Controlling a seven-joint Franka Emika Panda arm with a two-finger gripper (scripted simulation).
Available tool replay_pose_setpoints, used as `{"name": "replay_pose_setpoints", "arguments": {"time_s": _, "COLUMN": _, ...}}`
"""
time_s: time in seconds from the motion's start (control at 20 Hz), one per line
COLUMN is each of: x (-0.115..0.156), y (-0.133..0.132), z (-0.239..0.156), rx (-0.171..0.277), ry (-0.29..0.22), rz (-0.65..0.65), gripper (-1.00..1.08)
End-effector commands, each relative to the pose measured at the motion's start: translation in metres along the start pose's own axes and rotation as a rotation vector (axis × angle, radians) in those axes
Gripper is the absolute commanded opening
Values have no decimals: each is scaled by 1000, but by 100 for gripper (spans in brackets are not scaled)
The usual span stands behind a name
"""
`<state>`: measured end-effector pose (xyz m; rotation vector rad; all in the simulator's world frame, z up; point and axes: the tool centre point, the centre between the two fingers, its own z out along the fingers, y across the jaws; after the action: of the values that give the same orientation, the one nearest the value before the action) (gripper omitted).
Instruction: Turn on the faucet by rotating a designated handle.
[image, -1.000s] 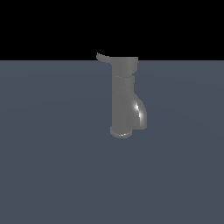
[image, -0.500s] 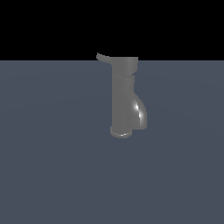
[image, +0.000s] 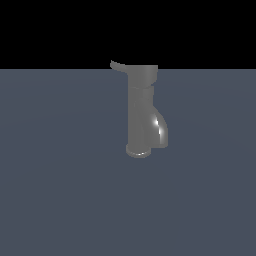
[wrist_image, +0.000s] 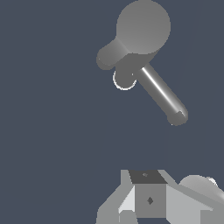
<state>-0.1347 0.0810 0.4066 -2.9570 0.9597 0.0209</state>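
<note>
Right now you are looking at the faucet standing upright on the flat slate-blue worktop, a little toward the exterior view's right of centre. Its round base flange is sitting on the worktop, and the glossy curved spout is bulging out low on the side toward the exterior view's right. The handle is sticking out of the wider cap toward the exterior view's left, its tip turning slightly upward.

No arm is showing in the exterior view, so you are relying on the wrist view for the gripper. There, only its grey body is poking in at the frame's edge; the fingertips are not showing, so you cannot tell whether it is released or clenched. It is touching nothing that you can see.

In the wrist view the faucet is appearing from above, well apart from the gripper, with bare worktop lying between them. The spout is reaching out from under the cap as a shiny bar.
</note>
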Motion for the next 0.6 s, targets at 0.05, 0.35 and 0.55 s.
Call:
{"name": "replay_pose_setpoints", "arguments": {"time_s": 0.05, "x": 13, "y": -13, "z": 11, "rx": 0, "ry": 3, "rz": 84, "gripper": -100}}
{"name": "replay_pose_setpoints", "arguments": {"time_s": 0.35, "x": 37, "y": -31, "z": 29, "rx": -1, "ry": 7, "rz": 225, "gripper": -100}}
{"name": "replay_pose_setpoints", "arguments": {"time_s": 0.55, "x": 54, "y": -41, "z": 40, "rx": -2, "ry": 10, "rz": 319, "gripper": -100}}
